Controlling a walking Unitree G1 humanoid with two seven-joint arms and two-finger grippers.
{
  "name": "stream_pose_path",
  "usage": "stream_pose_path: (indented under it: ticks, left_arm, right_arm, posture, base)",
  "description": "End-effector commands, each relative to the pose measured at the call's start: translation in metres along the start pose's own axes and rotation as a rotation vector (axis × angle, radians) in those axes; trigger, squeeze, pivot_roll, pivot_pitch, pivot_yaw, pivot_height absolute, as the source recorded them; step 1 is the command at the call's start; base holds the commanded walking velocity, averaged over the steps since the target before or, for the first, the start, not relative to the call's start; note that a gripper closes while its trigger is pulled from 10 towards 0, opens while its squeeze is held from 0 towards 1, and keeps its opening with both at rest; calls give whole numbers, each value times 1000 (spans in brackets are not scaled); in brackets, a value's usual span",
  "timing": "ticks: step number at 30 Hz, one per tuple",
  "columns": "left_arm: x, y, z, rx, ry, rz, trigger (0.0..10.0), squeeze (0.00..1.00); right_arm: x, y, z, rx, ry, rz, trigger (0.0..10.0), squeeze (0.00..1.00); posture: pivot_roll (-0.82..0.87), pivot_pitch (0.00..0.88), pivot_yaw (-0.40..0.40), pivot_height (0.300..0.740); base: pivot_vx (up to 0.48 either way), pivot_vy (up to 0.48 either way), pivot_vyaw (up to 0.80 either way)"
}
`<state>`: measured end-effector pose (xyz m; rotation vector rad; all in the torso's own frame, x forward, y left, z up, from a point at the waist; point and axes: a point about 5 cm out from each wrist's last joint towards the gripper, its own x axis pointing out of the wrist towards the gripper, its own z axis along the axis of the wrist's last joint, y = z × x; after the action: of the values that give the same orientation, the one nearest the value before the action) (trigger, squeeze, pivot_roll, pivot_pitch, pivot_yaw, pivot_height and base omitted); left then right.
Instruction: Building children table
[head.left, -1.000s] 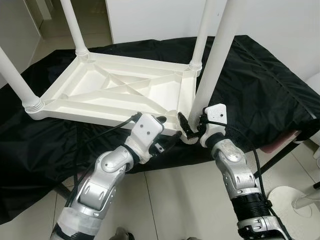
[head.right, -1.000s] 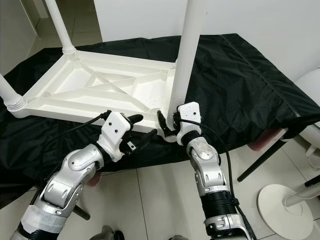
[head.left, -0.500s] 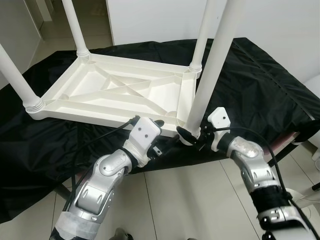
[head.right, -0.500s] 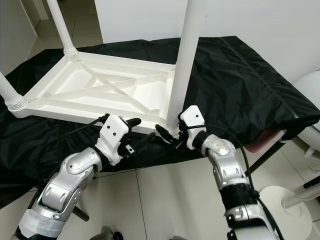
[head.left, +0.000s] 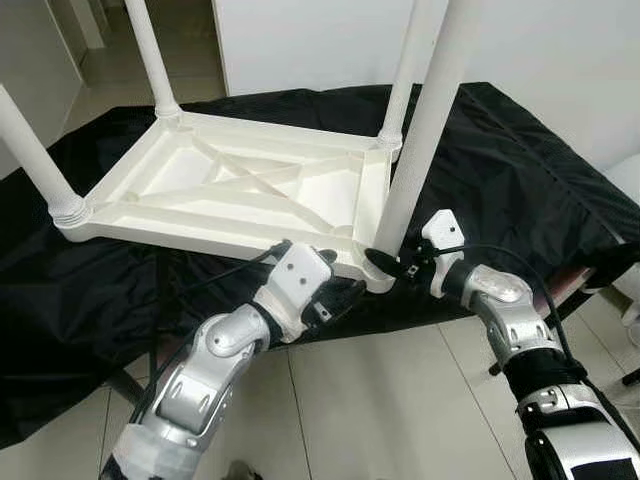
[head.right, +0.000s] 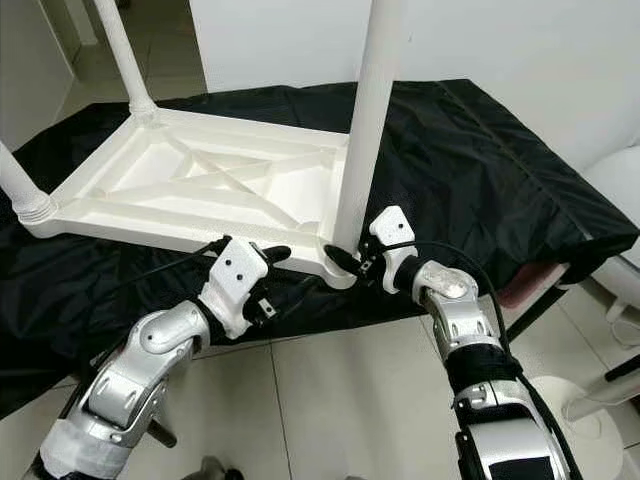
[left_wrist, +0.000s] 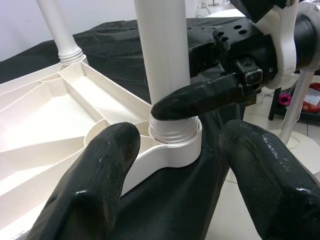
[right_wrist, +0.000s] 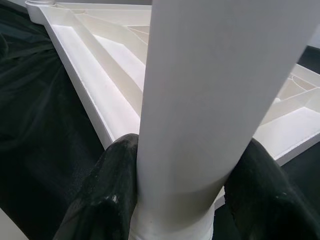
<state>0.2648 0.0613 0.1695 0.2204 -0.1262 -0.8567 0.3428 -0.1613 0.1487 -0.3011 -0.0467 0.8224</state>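
Observation:
The white children's table (head.left: 240, 190) lies upside down on a black cloth (head.left: 520, 170). Three legs stand in its corners: far left (head.left: 150, 55), near left (head.left: 30, 150) and far right (head.left: 405, 70). The fourth leg (head.left: 425, 130) stands in the near right corner socket (left_wrist: 172, 150), leaning slightly. My right gripper (head.left: 385, 262) is shut on this leg just above the socket, its fingers (right_wrist: 112, 190) on both sides of it. My left gripper (head.left: 338, 277) is open just in front of that corner, holding nothing.
The cloth-covered surface ends right in front of me, with tiled floor (head.left: 400, 400) below. A dark frame leg (head.right: 525, 320) slants down at the right. A white rounded object (head.right: 615, 185) sits at the right edge. White walls stand behind.
My right arm has swung out to the right, and its gripper now holds the leg's base from the side instead of from below. The left gripper has edged closer to the corner.

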Motion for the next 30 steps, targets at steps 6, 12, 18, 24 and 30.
stream_pose_path:
  ticks: [6, 12, 18, 24, 30]
  left_arm:
    - [1, 2, 1, 15, 1, -19, 10000, 0]
    - [2, 5, 0, 11, 1, 1, 10000, 0]
    - [3, 7, 0, 9, 0, 12, 10000, 0]
    - [5, 7, 0, 6, -2, 8, 10000, 0]
    - [5, 7, 0, 5, -2, 5, 10000, 0]
  right_arm:
    - [8, 8, -10, 42, 39, -45, 10000, 0]
    - [12, 14, -8, 51, 31, -149, 10000, 0]
    - [15, 26, -1, 73, -14, -328, 10000, 0]
    - [19, 43, 6, 177, -48, -563, 10000, 0]
    - [18, 51, 9, 187, -58, -720, 10000, 0]
  posture:
    - [-70, 11, -5, 740]
    - [-76, 18, -1, 740]
    - [-91, 25, 6, 740]
    - [-97, 37, 12, 740]
    - [-96, 41, 10, 740]
  base:
    - [0, 0, 0]
    - [0, 0, 0]
    - [0, 0, 0]
    - [0, 0, 0]
    - [0, 0, 0]
